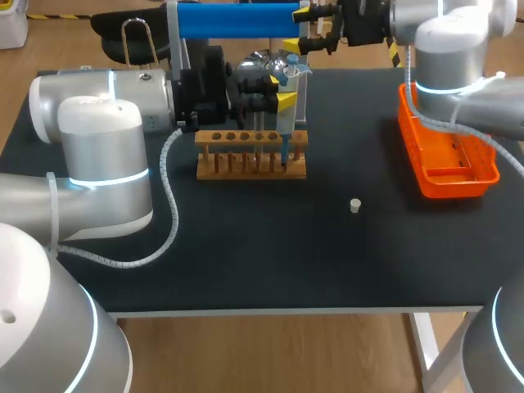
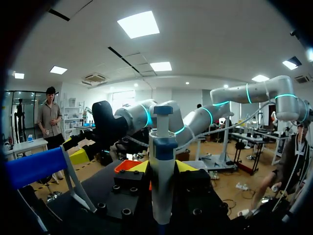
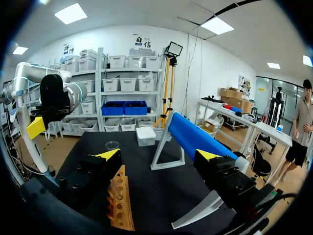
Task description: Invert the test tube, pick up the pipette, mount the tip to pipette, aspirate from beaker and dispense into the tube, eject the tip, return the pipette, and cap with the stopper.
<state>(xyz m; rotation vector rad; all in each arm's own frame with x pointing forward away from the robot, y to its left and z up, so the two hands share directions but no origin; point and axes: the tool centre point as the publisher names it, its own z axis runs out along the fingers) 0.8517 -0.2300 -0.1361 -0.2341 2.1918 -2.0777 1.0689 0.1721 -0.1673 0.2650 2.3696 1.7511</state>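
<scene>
Our left fingers (image 2: 140, 167) are clenched on the pipette (image 2: 161, 186), held high at the rack's (image 1: 246, 169) right end. Just holding it still, we reckon. Right fingers (image 3: 108, 154) released behind the rack. Next: keep it there, move the right fingers.

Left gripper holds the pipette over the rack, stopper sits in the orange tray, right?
No. The head view shows the stopper on the table, outside the orange tray. The left gripper does hold the pipette over the rack.

Beaker (image 1: 255, 61), at 9 o'clock from the rack (image 1: 246, 168) — mostly hidden behind the left gripper (image 1: 280, 90). Pipette (image 1: 288, 123) lower end: too small to tell whether it enters a rack hole.
</scene>
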